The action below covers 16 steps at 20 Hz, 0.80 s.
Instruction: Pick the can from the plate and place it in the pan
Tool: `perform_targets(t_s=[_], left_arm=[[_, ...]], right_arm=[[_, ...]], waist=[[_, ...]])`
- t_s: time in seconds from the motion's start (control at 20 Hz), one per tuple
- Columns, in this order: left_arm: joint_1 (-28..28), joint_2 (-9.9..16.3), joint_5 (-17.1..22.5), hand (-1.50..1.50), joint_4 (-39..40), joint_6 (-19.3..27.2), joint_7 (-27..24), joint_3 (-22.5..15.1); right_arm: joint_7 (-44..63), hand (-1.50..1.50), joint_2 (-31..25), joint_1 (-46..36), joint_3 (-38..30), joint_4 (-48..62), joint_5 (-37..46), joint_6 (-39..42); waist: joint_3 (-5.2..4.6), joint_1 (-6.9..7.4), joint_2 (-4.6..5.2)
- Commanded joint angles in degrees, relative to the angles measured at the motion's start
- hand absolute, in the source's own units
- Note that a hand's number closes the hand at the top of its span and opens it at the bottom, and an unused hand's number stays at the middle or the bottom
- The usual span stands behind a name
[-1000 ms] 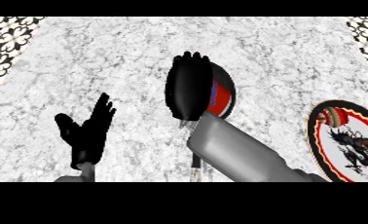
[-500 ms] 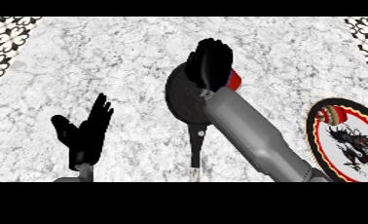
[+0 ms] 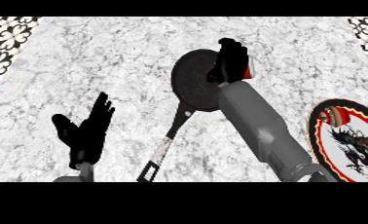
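On the marbled table (image 3: 108,62), the left hand (image 3: 84,133) rests at the near left, fingers straight and spread, holding nothing. To its right lies the dark pan (image 3: 193,81), its handle running toward the near edge. Over the pan's right rim the right hand (image 3: 230,65) curls round the can (image 3: 248,68), whose red edge peeks out beside the fingers. The patterned plate (image 3: 343,142) sits at the near right.

Dark grey pan (image 3: 193,79); red-rimmed plate (image 3: 317,121); white-grey marbled counter (image 3: 108,57).
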Motion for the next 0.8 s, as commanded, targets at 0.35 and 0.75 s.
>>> perform_targets(t_s=[0.35, 0.75], left_arm=[[-0.4, -0.6, -0.5, 0.0, 0.7, 0.0, -0.1, -0.6], [1.3, -0.4, -0.7, 0.0, 0.7, 1.9, -1.0, 1.3]], right_arm=[[-24.8, -1.5, 0.1, 3.6, -11.3, -11.3, -22.2, -15.5], [-43.5, -1.5, 0.1, 15.6, -14.9, -27.7, -45.9, -5.9]], waist=[[0.27, 0.1, 0.13], [0.1, -3.23, -1.18]])
